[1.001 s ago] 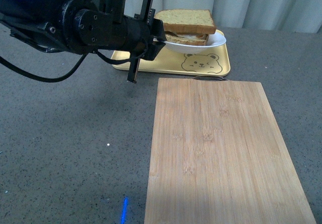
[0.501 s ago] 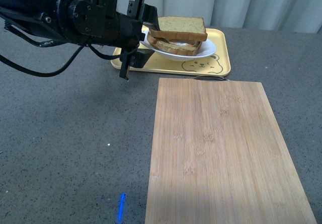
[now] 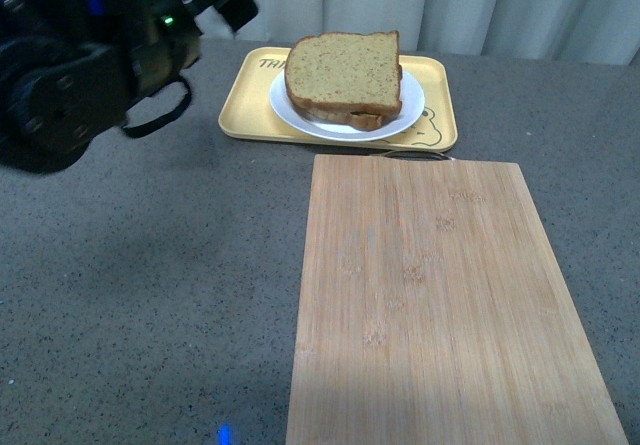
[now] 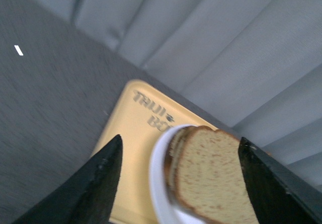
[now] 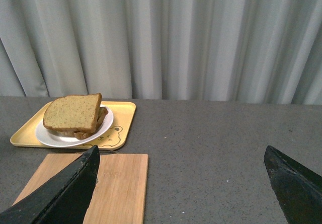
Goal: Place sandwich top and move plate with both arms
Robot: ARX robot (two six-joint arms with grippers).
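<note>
The right pincer (image 5: 181,148) is open wide, and there is nothing between its two black fingers (image 5: 65,194). Right in front of its tips is the bare grey table (image 5: 211,133). The wooden board (image 5: 123,183) lies flat on the table close by, nearer to one finger than the other. Further out from this pincer, just past the far end of the board, sits the yellow tray (image 5: 123,114). The plate (image 5: 95,132) is on the tray. The sandwich top (image 5: 73,114) lies flat on another slice of bread (image 3: 365,119), so it is the top of the stack on the plate. The right pincer is well away from all of that. The left pincer (image 4: 179,139) is open wide too, and its fingers (image 4: 103,183) hold nothing. The plate and the bread sit out in front of its tips, and the pincer does not touch them. The left arm (image 3: 80,65) looks blurry in the front view, so I cannot tell how high above the table it is. Far behind everything hangs a pale curtain (image 5: 176,38).
</note>
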